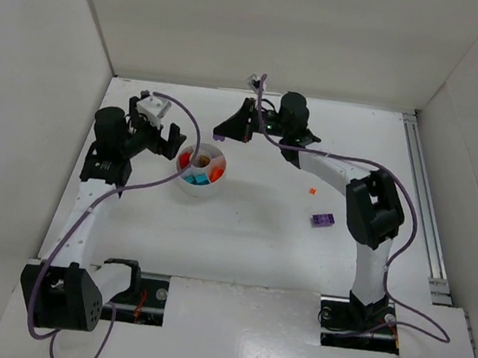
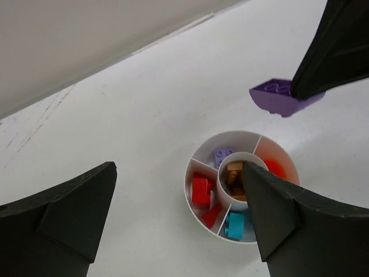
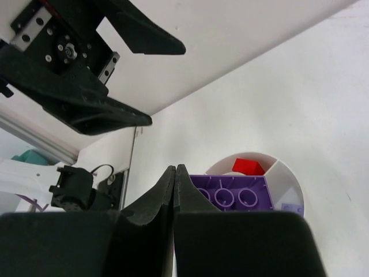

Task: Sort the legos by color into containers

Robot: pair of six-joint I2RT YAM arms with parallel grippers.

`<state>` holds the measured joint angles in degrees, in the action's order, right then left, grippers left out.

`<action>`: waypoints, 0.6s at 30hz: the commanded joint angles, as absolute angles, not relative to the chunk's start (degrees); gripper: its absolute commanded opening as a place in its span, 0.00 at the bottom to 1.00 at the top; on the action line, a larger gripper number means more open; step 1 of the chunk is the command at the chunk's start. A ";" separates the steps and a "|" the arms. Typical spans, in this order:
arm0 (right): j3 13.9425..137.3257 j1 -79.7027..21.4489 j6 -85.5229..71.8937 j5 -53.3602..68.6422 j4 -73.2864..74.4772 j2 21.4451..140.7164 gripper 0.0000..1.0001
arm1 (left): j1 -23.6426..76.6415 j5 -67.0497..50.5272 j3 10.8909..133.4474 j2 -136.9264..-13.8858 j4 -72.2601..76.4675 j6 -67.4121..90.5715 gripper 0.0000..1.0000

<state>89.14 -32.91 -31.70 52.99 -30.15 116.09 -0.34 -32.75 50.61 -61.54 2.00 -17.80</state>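
Observation:
The white divided dish (image 1: 181, 168) sits left of centre and holds red (image 2: 200, 190), teal (image 2: 234, 225), orange (image 2: 275, 167) and small purple (image 2: 223, 156) bricks in its wedges, with brown ones (image 2: 233, 173) in the hub. My left gripper (image 2: 179, 167) hangs open above the dish with nothing between its fingers. My right gripper (image 3: 174, 168) is shut, and a purple brick (image 3: 230, 193) hangs at its tip, underside showing, just beyond the dish's far side (image 2: 279, 97). On the table to the right lie another purple brick (image 1: 322, 219) and a tiny orange piece (image 1: 312, 190).
White walls close off the table at the back and on both sides. A metal rail (image 1: 424, 202) runs along the right edge. Purple cables trail from both arms. In the top view the left gripper (image 1: 170, 140) and the right gripper (image 1: 227, 130) are close together over the dish.

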 commanded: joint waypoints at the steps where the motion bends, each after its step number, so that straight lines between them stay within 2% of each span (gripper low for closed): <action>1: 89.22 -32.78 -37.58 56.42 -43.30 118.73 0.00 | -1.23 -31.46 50.10 -59.41 8.61 -9.86 0.87; 3: 88.59 -32.78 -42.86 57.56 -54.49 120.49 0.00 | -1.76 -30.94 50.71 -60.11 7.83 -9.32 0.87; 7: 87.19 -32.78 -55.45 58.62 -68.00 125.50 0.00 | -1.76 -30.41 50.71 -61.26 7.82 -8.79 0.87; 18: 86.66 -32.26 -61.42 58.01 -74.78 130.86 0.00 | -1.76 -29.71 50.10 -58.80 7.82 -8.70 0.89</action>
